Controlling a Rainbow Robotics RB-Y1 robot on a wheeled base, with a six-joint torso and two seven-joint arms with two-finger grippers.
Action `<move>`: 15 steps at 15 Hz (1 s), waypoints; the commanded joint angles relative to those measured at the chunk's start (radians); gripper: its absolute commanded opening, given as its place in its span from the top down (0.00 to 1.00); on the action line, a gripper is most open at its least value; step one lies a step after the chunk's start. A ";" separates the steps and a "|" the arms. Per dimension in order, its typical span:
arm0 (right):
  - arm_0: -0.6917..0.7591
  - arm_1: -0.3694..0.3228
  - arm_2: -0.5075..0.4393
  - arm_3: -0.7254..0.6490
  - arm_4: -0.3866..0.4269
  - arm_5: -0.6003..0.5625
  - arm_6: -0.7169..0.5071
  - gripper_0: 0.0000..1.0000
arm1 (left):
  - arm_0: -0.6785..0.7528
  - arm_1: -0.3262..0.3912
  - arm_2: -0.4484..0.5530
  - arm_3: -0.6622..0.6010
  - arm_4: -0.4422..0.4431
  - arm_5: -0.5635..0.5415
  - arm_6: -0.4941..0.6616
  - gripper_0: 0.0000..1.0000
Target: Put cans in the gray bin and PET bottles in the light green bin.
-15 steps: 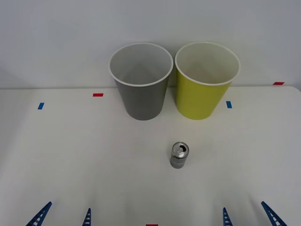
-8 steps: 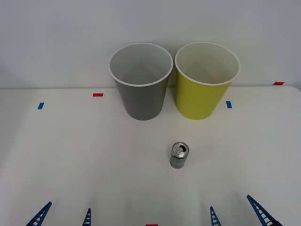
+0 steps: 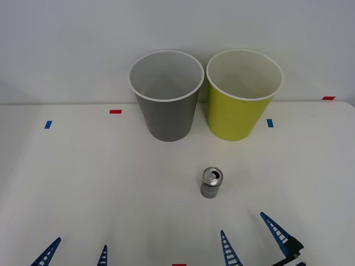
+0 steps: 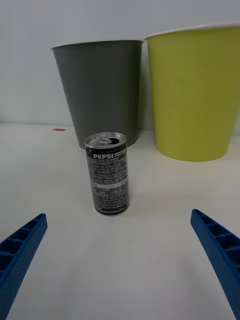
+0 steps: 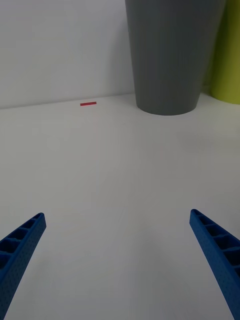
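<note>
Since the earlier frame, my right gripper (image 3: 252, 238) had moved forward and toward the middle of the table (image 3: 83, 183), so it stood closer to the can (image 3: 211, 183) than before. My left gripper (image 3: 76, 254) had stayed at the near edge on my left side, and the can and both bins had not shifted.

My right gripper was spread wide, with nothing between its blue ribbed fingers (image 3: 277, 228), and it did not touch the can. My left gripper was also spread wide and held nothing.

The can stood upright on the table, a little to the right of the middle, with its pull-tab top facing up. In the right wrist view the can (image 4: 108, 173) was straight ahead of my open fingers (image 4: 218, 246), and the word PEPSI was on its dark side.

Behind the can, the gray bin (image 3: 166, 95) and the light green bin (image 3: 242, 94) stood upright just beside each other, gray on the left. Small red and blue tape marks (image 3: 115, 111) lay on the table.
</note>
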 commanded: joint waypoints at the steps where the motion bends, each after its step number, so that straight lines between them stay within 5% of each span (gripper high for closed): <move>1: -0.052 0.046 0.000 0.002 0.004 0.059 0.011 0.00 | 0.000 0.000 0.000 0.000 0.000 0.000 0.000 0.00; 15: -0.254 0.219 -0.032 0.178 0.026 0.106 0.054 0.00 | 0.000 0.000 0.000 0.000 0.000 0.000 0.000 0.00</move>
